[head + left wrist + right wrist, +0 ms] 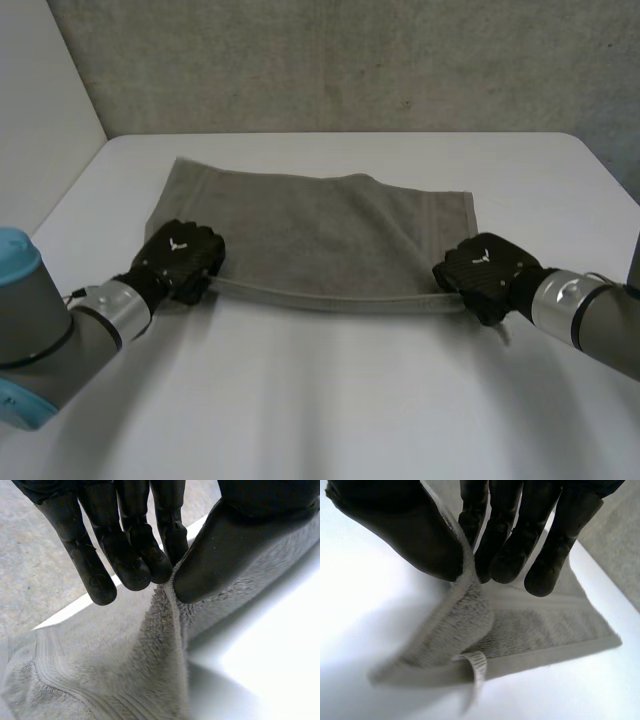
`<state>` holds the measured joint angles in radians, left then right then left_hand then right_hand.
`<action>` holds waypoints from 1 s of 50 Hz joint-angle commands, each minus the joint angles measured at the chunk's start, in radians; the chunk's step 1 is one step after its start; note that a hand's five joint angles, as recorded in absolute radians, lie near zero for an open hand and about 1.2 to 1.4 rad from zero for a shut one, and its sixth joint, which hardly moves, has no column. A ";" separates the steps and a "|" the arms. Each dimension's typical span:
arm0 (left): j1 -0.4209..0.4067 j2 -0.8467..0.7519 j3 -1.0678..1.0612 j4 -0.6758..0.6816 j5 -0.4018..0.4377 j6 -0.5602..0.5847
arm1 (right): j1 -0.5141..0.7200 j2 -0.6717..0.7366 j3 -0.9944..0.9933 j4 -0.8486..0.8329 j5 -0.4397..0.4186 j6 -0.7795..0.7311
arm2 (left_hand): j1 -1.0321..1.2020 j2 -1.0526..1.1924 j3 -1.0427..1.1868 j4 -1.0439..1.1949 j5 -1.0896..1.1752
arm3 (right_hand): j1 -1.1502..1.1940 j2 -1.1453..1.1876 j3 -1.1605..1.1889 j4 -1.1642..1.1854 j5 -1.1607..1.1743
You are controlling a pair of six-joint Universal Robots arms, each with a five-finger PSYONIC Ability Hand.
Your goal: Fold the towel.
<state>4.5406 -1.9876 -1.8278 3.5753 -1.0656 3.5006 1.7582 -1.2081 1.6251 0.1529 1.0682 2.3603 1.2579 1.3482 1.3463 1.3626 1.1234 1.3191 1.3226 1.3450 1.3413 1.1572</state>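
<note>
A grey towel lies spread across the middle of the white table. My left hand is at its near left corner. In the left wrist view the fingers and thumb pinch the towel's hem, which rises off the table. My right hand is at the near right corner. In the right wrist view its thumb and fingers pinch the towel's edge, and a small label hangs from the lifted corner. The near edge sags slightly between the two hands.
A grey wall stands behind the table's far edge. The towel's far part still lies flat, with a woven stripe showing along its right side.
</note>
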 commanded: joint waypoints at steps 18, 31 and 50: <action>-0.020 -0.097 0.001 0.184 -0.209 0.035 | -0.126 -0.085 0.210 -0.217 0.007 0.117 | -0.184 -0.274 -0.273 -0.289 -0.224 | 0.077 0.074 0.051 0.055 0.065; -0.018 -0.099 -0.007 0.178 -0.214 0.032 | -0.177 -0.085 0.205 -0.314 0.028 0.233 | -0.307 -0.398 -0.396 -0.412 -0.347 | 0.077 0.074 0.051 0.055 0.065; -0.012 -0.028 -0.025 -0.039 -0.197 0.046 | -0.167 -0.071 0.219 -0.325 0.035 0.244 | -0.666 -0.756 -0.754 -0.770 -0.706 | 0.077 0.074 0.051 0.055 0.065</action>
<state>4.5255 -2.0255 -1.8617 3.6322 -1.2655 3.5402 1.5881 -1.2825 1.8397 -0.1723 1.1033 2.6092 0.6544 0.6659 0.6729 0.6687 0.4747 1.3194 1.3229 1.3452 1.3413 1.1758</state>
